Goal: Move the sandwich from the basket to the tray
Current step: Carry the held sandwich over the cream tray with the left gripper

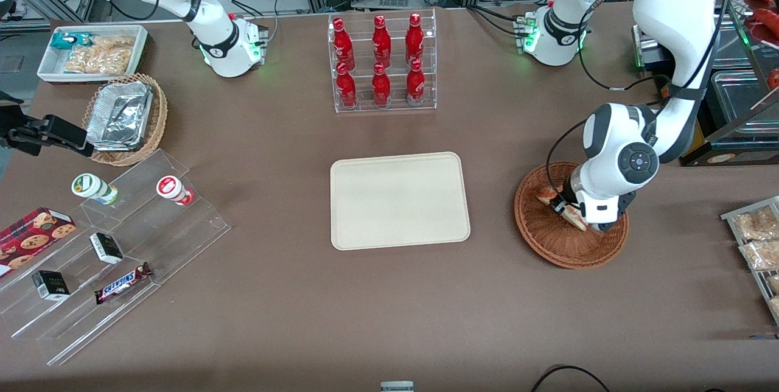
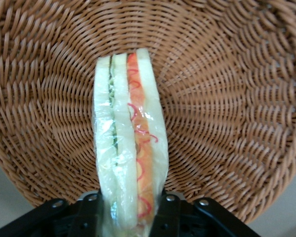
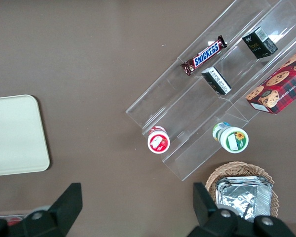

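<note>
The sandwich (image 2: 129, 143), a plastic-wrapped wedge of pale bread with red and green filling, lies in the reddish-brown wicker basket (image 2: 227, 108). My gripper (image 2: 130, 217) is down inside the basket, its two black fingers (image 2: 91, 217) pressed against the sandwich's two sides, shut on it. From the front, the gripper (image 1: 569, 209) sits low over the basket (image 1: 557, 246), and the sandwich (image 1: 551, 197) shows partly under the wrist. The cream tray (image 1: 398, 200) lies bare at the table's middle, beside the basket toward the parked arm's end.
A clear rack of red bottles (image 1: 382, 62) stands farther from the front camera than the tray. Bagged snacks (image 1: 754, 234) lie at the working arm's end. Acrylic steps with snacks (image 1: 115, 246), a foil-container basket (image 1: 125, 118) and a white snack bin (image 1: 91, 54) fill the parked arm's end.
</note>
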You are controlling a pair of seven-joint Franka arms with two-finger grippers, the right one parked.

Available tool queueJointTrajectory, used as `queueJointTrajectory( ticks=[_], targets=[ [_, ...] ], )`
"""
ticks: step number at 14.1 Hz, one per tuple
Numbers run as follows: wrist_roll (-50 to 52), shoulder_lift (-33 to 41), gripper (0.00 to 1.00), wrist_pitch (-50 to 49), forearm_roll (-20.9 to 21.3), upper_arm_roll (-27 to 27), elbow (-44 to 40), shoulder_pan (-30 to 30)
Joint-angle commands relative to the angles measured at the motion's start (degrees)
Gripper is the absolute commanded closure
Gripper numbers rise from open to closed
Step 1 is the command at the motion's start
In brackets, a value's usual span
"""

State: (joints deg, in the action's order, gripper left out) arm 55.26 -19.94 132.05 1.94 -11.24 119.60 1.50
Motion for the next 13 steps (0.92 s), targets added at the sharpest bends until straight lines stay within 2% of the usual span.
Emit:
queueJointTrajectory(
  ticks=[1, 4, 9, 13],
  targets=[
    [-2.43, 1.75, 0.92, -3.09, -0.27, 0.17, -3.04, -0.71],
    [-6.81, 2.71, 0.92, -11.53, -0.27, -4.03, -10.60, -0.80],
    [-16.84, 3.16, 0.88, -10.85, -0.27, -12.38, -12.46, -1.06],
    [-14.40, -1.31, 0.88, -10.85, -0.54, -13.01, -19.04, -10.00]
  ],
)
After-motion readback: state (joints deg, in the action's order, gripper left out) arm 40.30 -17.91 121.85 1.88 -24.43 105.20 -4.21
